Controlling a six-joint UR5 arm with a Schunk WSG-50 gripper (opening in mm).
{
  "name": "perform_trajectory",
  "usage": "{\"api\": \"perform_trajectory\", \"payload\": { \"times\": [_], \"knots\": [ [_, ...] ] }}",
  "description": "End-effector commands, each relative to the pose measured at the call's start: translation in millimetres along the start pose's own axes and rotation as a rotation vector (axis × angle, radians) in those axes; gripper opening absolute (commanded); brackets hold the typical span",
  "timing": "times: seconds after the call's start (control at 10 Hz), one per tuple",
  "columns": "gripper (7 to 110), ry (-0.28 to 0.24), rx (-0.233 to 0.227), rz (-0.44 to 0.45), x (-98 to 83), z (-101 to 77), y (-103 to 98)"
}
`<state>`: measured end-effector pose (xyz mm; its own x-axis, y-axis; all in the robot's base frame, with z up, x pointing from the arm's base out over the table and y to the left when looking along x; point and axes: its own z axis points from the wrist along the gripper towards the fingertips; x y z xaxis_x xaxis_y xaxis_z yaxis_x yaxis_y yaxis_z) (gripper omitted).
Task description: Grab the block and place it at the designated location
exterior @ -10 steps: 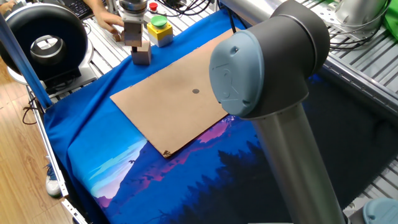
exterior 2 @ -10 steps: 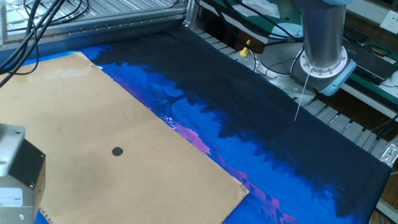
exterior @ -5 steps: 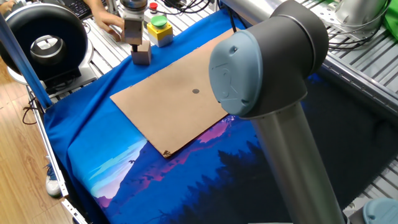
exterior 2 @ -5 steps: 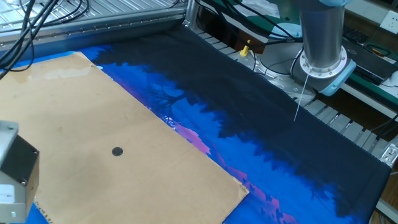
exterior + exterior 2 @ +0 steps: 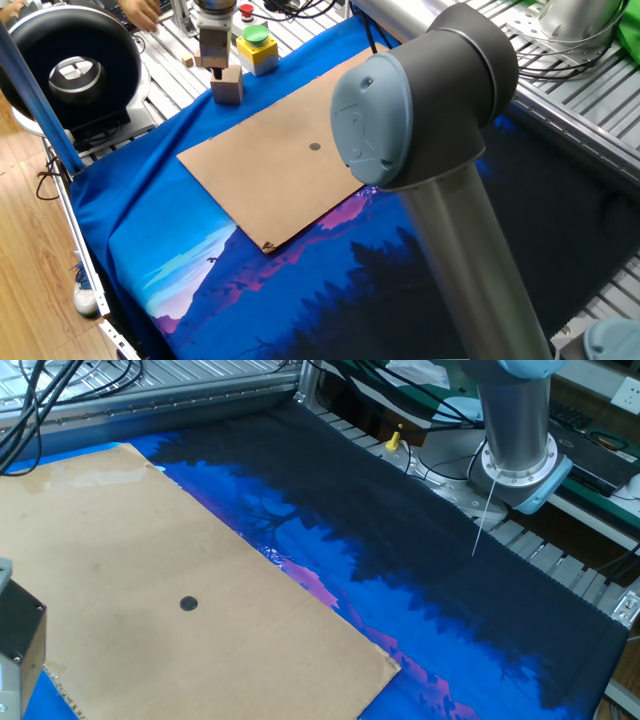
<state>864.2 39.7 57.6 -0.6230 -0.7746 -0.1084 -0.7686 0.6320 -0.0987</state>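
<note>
The block (image 5: 228, 87), a light tan wooden cube, sits on the blue cloth just past the far left corner of the brown board (image 5: 270, 195). My gripper (image 5: 214, 66) hangs just above and slightly behind the block, looks open and holds nothing. The dark grey dot (image 5: 315, 147) lies bare at the board's centre and also shows in the other fixed view (image 5: 188, 603). In that view only a grey boxy part of the gripper (image 5: 15, 635) shows at the left edge, and the block is out of view.
A yellow box with a green button (image 5: 256, 48) stands right behind the block. A much smaller wooden cube (image 5: 187, 62) lies to the gripper's left. A person's hand (image 5: 140, 10) is at the top. A black round device (image 5: 70, 70) stands far left. My arm's elbow (image 5: 420, 110) blocks the right side.
The gripper has moved slightly back from the block, which stayed put. In the other fixed view it slid left, nearly out of frame. The person's hand withdrew to the upper left.
</note>
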Motion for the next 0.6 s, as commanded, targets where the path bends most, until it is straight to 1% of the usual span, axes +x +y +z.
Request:
{"api": "perform_trajectory", "payload": {
  "times": [0.0,0.4,0.5],
  "knots": [
    [66,-0.015,-0.025,0.013,-3.2,-0.6,4.9],
    [66,-0.011,-0.03,0.004,-2.2,-1.4,6.2],
    [66,-0.01,-0.026,0.014,-0.9,-2.8,5.6]
  ]
}}
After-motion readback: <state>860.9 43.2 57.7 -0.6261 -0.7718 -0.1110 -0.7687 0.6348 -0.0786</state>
